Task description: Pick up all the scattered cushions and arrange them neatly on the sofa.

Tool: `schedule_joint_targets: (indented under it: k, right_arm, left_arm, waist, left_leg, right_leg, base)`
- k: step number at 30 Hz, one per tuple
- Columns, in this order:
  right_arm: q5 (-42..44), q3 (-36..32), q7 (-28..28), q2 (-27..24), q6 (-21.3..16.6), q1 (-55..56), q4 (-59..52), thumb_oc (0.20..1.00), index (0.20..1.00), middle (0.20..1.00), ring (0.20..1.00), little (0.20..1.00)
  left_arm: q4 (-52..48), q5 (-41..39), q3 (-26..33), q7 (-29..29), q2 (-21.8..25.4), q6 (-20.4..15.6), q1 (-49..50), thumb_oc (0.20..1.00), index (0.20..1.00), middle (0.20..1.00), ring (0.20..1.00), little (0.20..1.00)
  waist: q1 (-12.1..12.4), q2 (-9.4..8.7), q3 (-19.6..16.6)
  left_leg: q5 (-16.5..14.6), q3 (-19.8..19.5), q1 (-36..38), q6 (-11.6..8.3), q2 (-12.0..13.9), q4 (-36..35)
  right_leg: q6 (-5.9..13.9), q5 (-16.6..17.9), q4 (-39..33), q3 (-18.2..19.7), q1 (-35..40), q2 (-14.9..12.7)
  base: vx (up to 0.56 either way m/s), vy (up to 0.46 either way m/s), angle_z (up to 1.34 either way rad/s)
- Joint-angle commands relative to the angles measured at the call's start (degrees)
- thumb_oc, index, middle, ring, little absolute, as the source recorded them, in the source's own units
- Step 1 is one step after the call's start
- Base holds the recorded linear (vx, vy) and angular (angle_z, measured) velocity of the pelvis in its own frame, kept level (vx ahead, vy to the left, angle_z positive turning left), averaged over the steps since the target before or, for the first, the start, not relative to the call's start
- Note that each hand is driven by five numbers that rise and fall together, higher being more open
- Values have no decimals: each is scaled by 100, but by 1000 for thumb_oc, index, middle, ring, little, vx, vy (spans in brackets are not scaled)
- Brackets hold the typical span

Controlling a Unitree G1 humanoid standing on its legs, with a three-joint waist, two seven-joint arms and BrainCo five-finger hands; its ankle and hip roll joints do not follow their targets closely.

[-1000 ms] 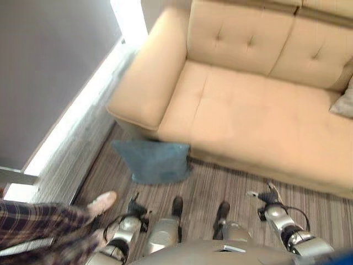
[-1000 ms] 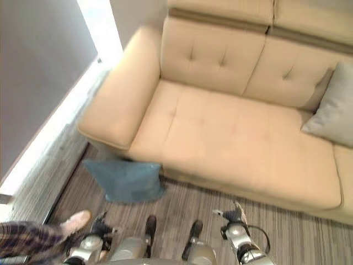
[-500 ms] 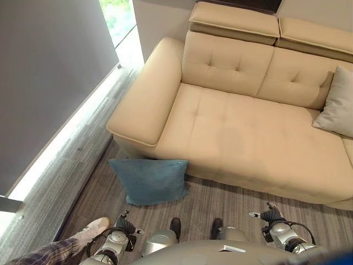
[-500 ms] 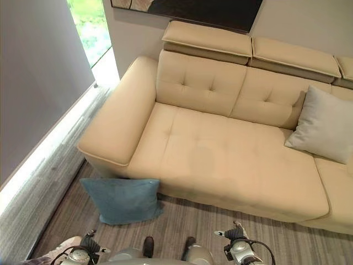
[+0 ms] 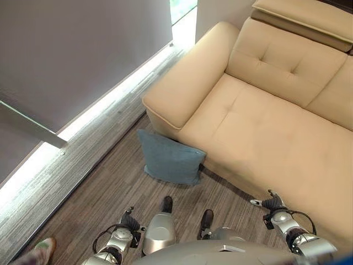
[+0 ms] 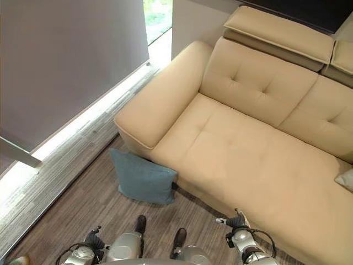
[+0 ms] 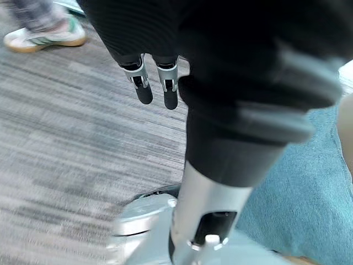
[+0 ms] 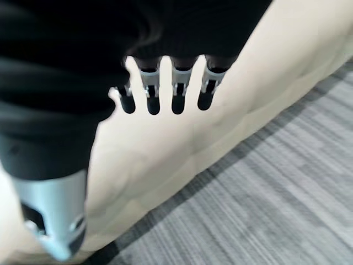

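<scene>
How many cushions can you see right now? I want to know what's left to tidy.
2. A blue cushion stands on the floor, leaning against the sofa front below its armrest. A grey cushion lies on the seat at the far right edge, mostly cut off. Others may lie outside the views.

Silver-grey arms end in each hand (image 8: 165, 91) under dark ribbed cover, fingertips apparently dark.
</scene>
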Motion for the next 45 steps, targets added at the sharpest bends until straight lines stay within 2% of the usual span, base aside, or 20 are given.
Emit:
schedule_joint_targets:
  k: [1, 6, 8, 9, 13, 14, 15, 17, 19, 20, 22, 23, 25, 28, 29, 30, 33, 35, 40, 45]
  right_arm:
    - [28, 118, -50, 81, -32, 58, -75, 1000, 1000, 1000, 1000, 1000]
    - [-69, 211, -38, 194, 40, 6, -88, 1000, 1000, 1000, 1000, 1000]
    - [-119, 260, -40, 230, 37, -30, -100, 1000, 1000, 1000, 1000, 1000]
    - [-70, 297, -23, 242, 27, -42, -123, 1000, 1000, 1000, 1000, 1000]
    - [-63, 345, -58, 203, 30, -30, -110, 1000, 1000, 1000, 1000, 1000]
    - [-63, 339, -65, 193, 23, -34, -110, 1000, 1000, 1000, 1000, 1000]
    - [-18, 293, -73, 172, 7, 20, -78, 1000, 1000, 1000, 1000, 1000]
    - [58, 204, -99, 124, -18, 82, -68, 1000, 1000, 1000, 1000, 1000]
    - [58, 203, -99, 122, -19, 83, -68, 1000, 1000, 1000, 1000, 1000]
    - [130, 125, -105, 65, -38, 120, -64, 1000, 1000, 1000, 1000, 1000]
    - [146, 116, -98, 32, -49, 127, -48, 1000, 1000, 1000, 1000, 1000]
    - [135, 145, -93, 25, -43, 112, -19, 1000, 1000, 1000, 1000, 1000]
    - [122, 187, -90, 52, -43, 98, -16, 1000, 1000, 1000, 1000, 1000]
    - [101, 230, -99, 60, 4, 40, -38, 1000, 1000, 1000, 1000, 1000]
    - [99, 229, -91, 60, 7, 48, -52, 1000, 1000, 1000, 1000, 1000]
    - [34, 202, -52, 87, 17, 109, -22, 1000, 1000, 1000, 1000, 1000]
    - [-15, 220, -48, 113, 23, 125, -16, 1000, 1000, 1000, 1000, 1000]
    - [-58, 271, -23, 190, 57, 82, -67, 1000, 1000, 1000, 1000, 1000]
    - [14, 251, -29, 226, 53, 20, -201, 1000, 1000, 1000, 1000, 1000]
    - [92, 250, -107, 241, 2, -61, -338, 1000, 1000, 1000, 1000, 1000]
  left_arm:
    - [128, 226, -39, 12, 44, -77, -144, 1000, 1000, 1000, 1000, 1000]
    - [102, 208, 74, 48, 183, -79, -141, 1000, 1000, 1000, 1000, 1000]
    - [88, 167, 161, 62, 250, -104, -131, 1000, 1000, 1000, 1000, 1000]
    - [45, 159, 161, 81, 286, -114, -96, 1000, 1000, 1000, 1000, 1000]
    - [116, 140, 208, 65, 261, -119, -23, 1000, 1000, 1000, 1000, 1000]
    - [144, 159, 194, 61, 257, -127, -43, 1000, 1000, 1000, 1000, 1000]
    - [152, 258, 144, 68, 255, -145, -82, 1000, 1000, 1000, 1000, 1000]
    - [117, 283, 55, 25, 193, -152, -124, 1000, 1000, 1000, 1000, 1000]
    - [116, 283, 53, 26, 192, -151, -123, 1000, 1000, 1000, 1000, 1000]
    - [56, 289, -27, -10, 123, -160, -166, 1000, 1000, 1000, 1000, 1000]
    - [54, 265, -57, -30, 77, -155, -171, 1000, 1000, 1000, 1000, 1000]
    - [68, 221, -53, -40, 56, -147, -161, 1000, 1000, 1000, 1000, 1000]
    - [68, 198, -49, -28, 66, -129, -159, 1000, 1000, 1000, 1000, 1000]
    - [59, 114, -95, 17, 70, -112, -197, 1000, 1000, 1000, 1000, 1000]
    - [53, 117, -98, 11, 69, -103, -201, 1000, 1000, 1000, 1000, 1000]
    - [121, 199, -100, -6, 39, -89, -147, 1000, 1000, 1000, 1000, 1000]
    - [143, 223, -104, -23, 47, -102, -121, 1000, 1000, 1000, 1000, 1000]
    - [132, 248, -86, -27, 126, -101, -138, 1000, 1000, 1000, 1000, 1000]
    - [16, 180, -12, 10, 247, -140, -157, 1000, 1000, 1000, 1000, 1000]
    - [-196, -35, 96, 111, 345, -220, -252, 1000, 1000, 1000, 1000, 1000]
  waist:
    - [79, -214, -266]
    - [203, -211, -156]
    - [320, -174, -75]
    - [251, -220, -44]
    - [282, -266, -58]
    - [239, -262, -56]
    - [207, -320, -70]
    - [167, -327, -114]
    - [152, -323, -112]
    - [103, -323, -95]
    - [88, -326, -86]
    - [97, -345, -92]
    - [120, -381, -101]
    - [132, -432, -74]
    - [143, -415, -102]
    - [122, -314, -228]
    - [122, -299, -238]
    - [171, -314, -176]
    - [229, -333, -72]
    - [266, -366, 40]
  left_leg:
    - [-663, -106, 99, 298, -457, 152]
    - [-764, -13, 303, 491, -530, 112]
    - [-814, 46, 448, 571, -536, 93]
    - [-815, -125, 587, 610, -634, 54]
    - [-818, -172, 610, 636, -740, 5]
    - [-828, -240, 613, 643, -761, 0]
    - [-852, -316, 595, 611, -842, 28]
    - [-885, -332, 517, 507, -873, 141]
    - [-895, -347, 510, 506, -873, 159]
    - [-984, -265, 310, 375, -873, 521]
    - [-1043, -197, 167, 317, -836, 788]
    - [-1042, -133, 53, 291, -708, 877]
    - [-985, -87, -23, 295, -579, 814]
    - [-633, -118, -385, 217, -231, 722]
    - [-630, -124, -315, 205, -181, 606]
    - [-546, -195, 20, 152, -112, 93]
    - [-561, -205, 186, 174, -168, -7]
    - [-656, -50, 309, 268, -281, 5]
    - [-819, 101, 326, 401, -399, 166]
    - [-868, 182, 247, 448, -446, 235]
  right_leg:
    - [792, -131, 758, 227, -263, -480]
    - [951, -78, 1600, 303, -556, -701]
    - [995, 12, 2078, 132, -771, -826]
    - [899, -61, 2005, 512, -950, -366]
    - [849, 40, 1435, 390, -955, -202]
    - [832, 19, 1388, 501, -1015, -101]
    - [798, 76, 990, 641, -834, -28]
    - [768, 120, 707, 586, -669, -35]
    - [768, 125, 692, 569, -656, -35]
    - [747, 129, 538, 465, -523, -89]
    - [727, 130, 447, 466, -413, -114]
    - [709, 100, 411, 499, -340, -132]
    - [707, 89, 411, 557, -327, -149]
    - [714, 9, 477, 581, -349, -244]
    - [715, -15, 483, 580, -346, -241]
    - [741, -59, 530, 524, -293, -262]
    - [789, -36, 600, 560, -295, -334]
    - [918, 10, 765, 604, -347, -529]
    - [1013, 40, 974, 635, -449, -722]
    - [1056, 148, 945, 620, -539, -826]
  base:
    - [76, 204, 1]
    - [28, 202, -25]
    - [65, 145, -39]
    - [114, 81, -40]
    - [72, 14, 20]
    - [91, -41, 0]
    - [96, -55, -9]
    - [76, -60, 30]
    - [25, -23, 68]
    - [16, -13, 50]
    - [9, 27, 45]
    - [8, 72, 31]
    - [16, 78, -6]
    - [17, 164, 4]
    - [107, 300, -10]
    - [129, 308, -15]
    - [71, 191, -21]
    - [38, 272, -18]
    - [-3, 122, -16]
    - [-19, 18, -21]
